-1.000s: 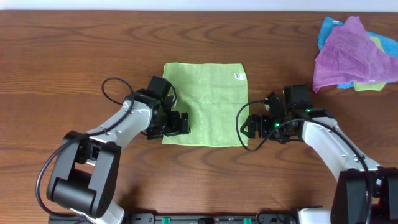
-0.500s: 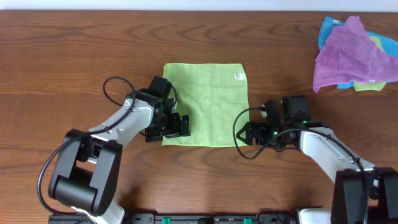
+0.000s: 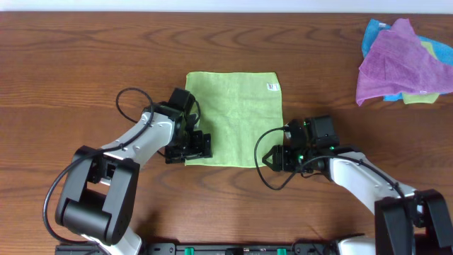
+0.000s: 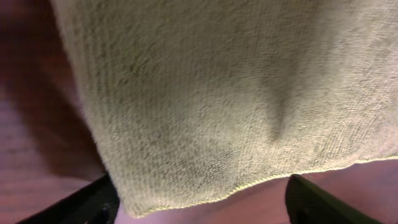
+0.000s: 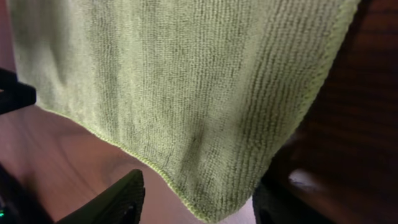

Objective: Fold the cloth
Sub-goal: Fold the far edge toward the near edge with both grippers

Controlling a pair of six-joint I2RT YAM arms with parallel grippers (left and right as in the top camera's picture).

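Right end effector point(image 3: 272, 158) has slid left to the cloth point(image 3: 233, 113) corner.

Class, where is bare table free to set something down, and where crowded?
Free: wooden table left of the lime-green square microfibre cloth, and between it and the purple cloth. Crowded: its near corners, at left gripper and right gripper.

Both my grippers sit low, facing each other, jaws spread.
My left gripper point(image 3: 202, 145) points toward my right side, its fingers point(image 4: 87, 204) set wide apart at the bottom corners of the wrist view. My right gripper point(image 3: 272, 159) mirrors it, pointing back toward my left, fingers point(image 5: 115, 198) likewise parted.
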